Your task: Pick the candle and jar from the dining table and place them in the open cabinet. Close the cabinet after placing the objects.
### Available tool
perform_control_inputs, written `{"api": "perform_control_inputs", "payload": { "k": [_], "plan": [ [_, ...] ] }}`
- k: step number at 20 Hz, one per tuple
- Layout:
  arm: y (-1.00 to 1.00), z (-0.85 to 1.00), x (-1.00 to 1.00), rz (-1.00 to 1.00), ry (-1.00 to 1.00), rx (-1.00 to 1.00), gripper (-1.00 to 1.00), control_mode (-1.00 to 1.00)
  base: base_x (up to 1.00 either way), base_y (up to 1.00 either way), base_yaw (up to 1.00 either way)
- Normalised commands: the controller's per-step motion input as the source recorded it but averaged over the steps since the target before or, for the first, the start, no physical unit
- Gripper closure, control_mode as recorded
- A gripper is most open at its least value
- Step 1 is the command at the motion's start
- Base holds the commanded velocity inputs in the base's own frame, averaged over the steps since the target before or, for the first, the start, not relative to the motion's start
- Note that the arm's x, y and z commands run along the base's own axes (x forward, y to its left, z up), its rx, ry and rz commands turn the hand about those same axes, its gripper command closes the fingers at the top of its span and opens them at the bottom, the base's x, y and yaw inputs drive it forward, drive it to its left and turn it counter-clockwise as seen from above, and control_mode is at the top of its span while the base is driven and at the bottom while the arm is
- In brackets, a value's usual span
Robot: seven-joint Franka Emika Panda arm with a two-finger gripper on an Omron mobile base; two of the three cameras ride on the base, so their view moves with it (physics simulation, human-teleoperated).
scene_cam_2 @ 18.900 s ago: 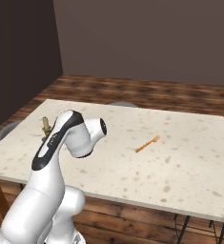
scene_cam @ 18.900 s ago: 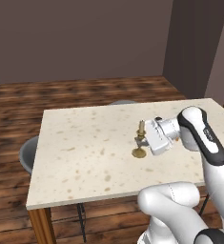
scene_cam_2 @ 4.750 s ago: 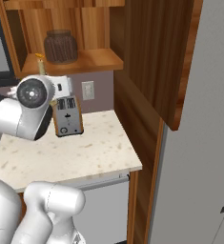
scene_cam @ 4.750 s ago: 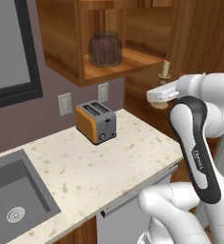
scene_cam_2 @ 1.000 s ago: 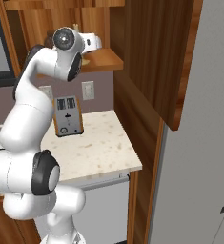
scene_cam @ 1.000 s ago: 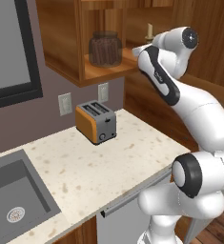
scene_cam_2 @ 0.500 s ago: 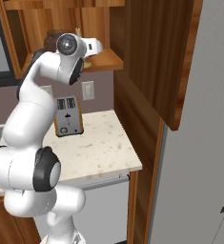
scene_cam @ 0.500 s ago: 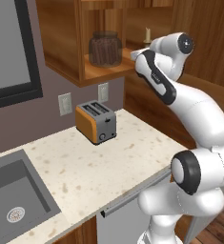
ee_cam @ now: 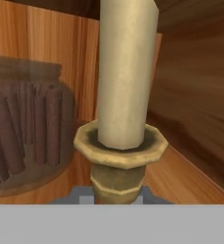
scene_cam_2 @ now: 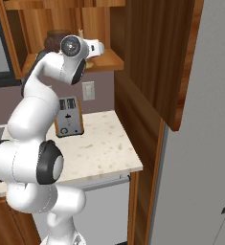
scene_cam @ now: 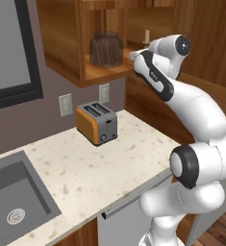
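Note:
The cream candle (ee_cam: 125, 71) stands upright in its brass holder (ee_cam: 119, 151) right in front of the hand camera, and my gripper (ee_cam: 116, 199) is shut on the holder's lower stem. From the base, the candle (scene_cam: 146, 35) pokes up behind my hand inside the open reddish-brown cabinet (scene_cam: 97, 72); it also shows as the candle (scene_cam_2: 81, 32) over the shelf. The glass jar (scene_cam: 106, 48) of dark sticks sits on the same shelf, to the candle's left, seen close as the jar (ee_cam: 27, 138). Whether the holder's base touches the shelf is hidden. The dining table is out of view.
The cabinet door (scene_cam_2: 152, 62) hangs open to the right of my arm. Below the cabinet an orange toaster (scene_cam: 97, 123) stands on the speckled counter (scene_cam: 129, 158), with a sink (scene_cam: 13, 202) at the left. A tall grey panel (scene_cam_2: 205, 143) stands at the right.
My hand has sunk a little toward the shelf with the candle still in it. Jar, toaster and door have not moved.

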Motion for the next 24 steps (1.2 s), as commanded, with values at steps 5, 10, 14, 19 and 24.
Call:
{"api": "perform_control_inputs", "payload": {
  "k": [5, 10, 14, 19, 24],
  "plan": [
    [-0.05, -0.01, 0.32, 0.00, 0.00, 0.02, 1.00, -1.00, 0.00, 0.00, 0.00],
    [-0.08, -0.12, 0.31, 0.00, -0.01, 0.00, 1.00, -1.00, 0.00, 0.00, 0.00],
    [-0.03, -0.09, 0.32, 0.00, 0.00, 0.00, 1.00, -1.00, 0.00, 0.00, 0.00],
    [-0.01, -0.05, 0.38, 0.00, 0.00, 0.00, 1.00, -1.00, 0.00, 0.00, 0.00],
    [-0.01, -0.04, 0.41, 0.00, 0.00, 0.00, 1.00, -1.00, 0.00, 0.00, 0.00]
  ]
}}
